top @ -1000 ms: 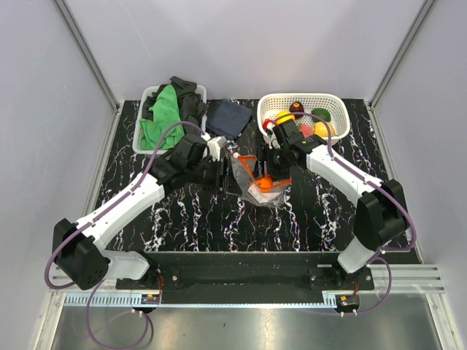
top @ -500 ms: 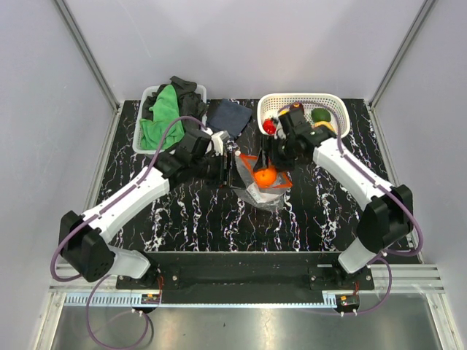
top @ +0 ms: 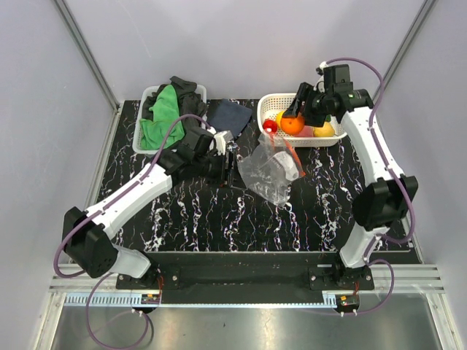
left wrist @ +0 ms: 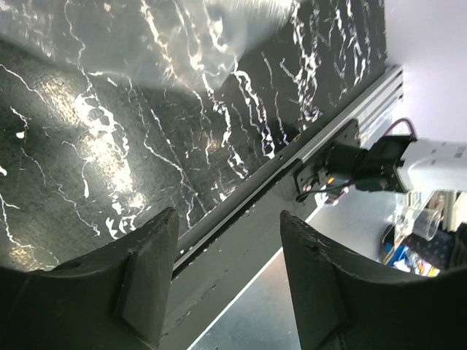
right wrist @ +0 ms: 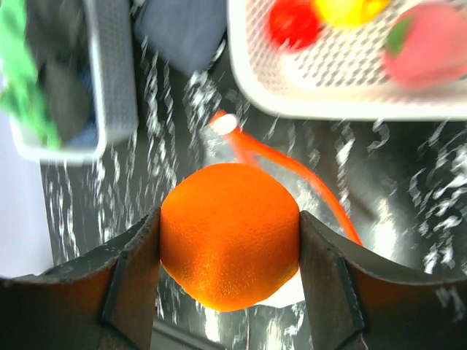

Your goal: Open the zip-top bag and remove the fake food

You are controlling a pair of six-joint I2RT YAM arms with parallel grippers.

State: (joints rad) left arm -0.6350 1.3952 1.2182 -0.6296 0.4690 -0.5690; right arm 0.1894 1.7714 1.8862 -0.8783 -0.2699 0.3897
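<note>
Moved: right pincer [top: 292, 121] risen off zip-top bag [top: 270, 171], basket [top: 271, 98] beneath it.
Grip: clamped on orange fake food [right wrist: 230, 233].
Opposite: left pincer [left wrist: 228, 222] wide, empty.

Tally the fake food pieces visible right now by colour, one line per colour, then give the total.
Red: 1
Yellow: 2
Orange: 1, held in the right gripper
Pink: 1
Total: 5 in view; more may be hidden in the white basket.
</note>
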